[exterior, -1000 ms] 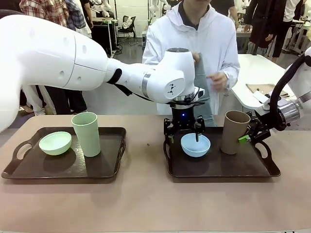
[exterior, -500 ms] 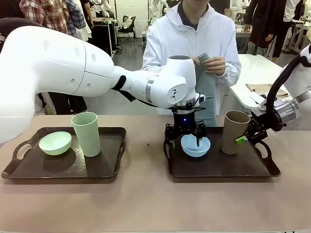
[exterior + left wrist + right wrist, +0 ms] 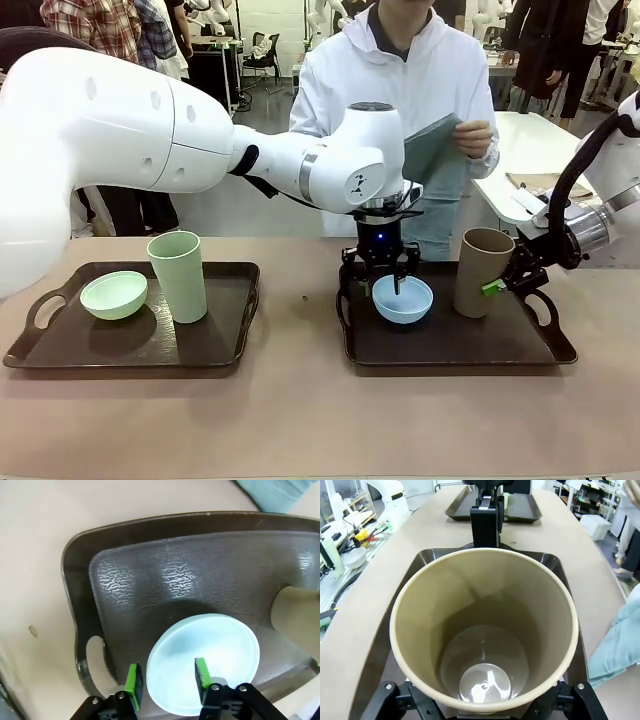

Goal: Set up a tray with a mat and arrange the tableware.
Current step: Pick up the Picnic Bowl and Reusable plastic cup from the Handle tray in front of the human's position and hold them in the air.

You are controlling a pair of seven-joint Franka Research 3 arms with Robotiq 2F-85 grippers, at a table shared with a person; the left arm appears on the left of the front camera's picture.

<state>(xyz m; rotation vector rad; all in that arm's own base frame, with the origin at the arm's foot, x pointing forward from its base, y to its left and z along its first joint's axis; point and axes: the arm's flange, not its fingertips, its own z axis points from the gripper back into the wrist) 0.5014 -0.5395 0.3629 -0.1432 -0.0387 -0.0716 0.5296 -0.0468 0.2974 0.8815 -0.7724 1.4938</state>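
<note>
Straddling light blue bowl (image 3: pixel 402 300) rim, left tool (image 3: pixel 167 678) closing | right tool (image 3: pixel 491 288) grasping brown cup (image 3: pixel 481 268) on tray (image 3: pixel 450 350), right half

**Mat swung out to the side**

The person's hand (image 3: pixel 476 137) has carried the grey-green mat (image 3: pixel 428 150) from chest height out sideways, now partly opened. The left gripper (image 3: pixel 372 287) has descended slightly over the light blue bowl (image 3: pixel 403 300).

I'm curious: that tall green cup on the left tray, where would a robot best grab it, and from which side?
Probably its rim, from above: the pale green cup stands upright with its mouth open, so the wall can be pinched inside and out. The pale green bowl beside it crowds a sideways approach.
</note>
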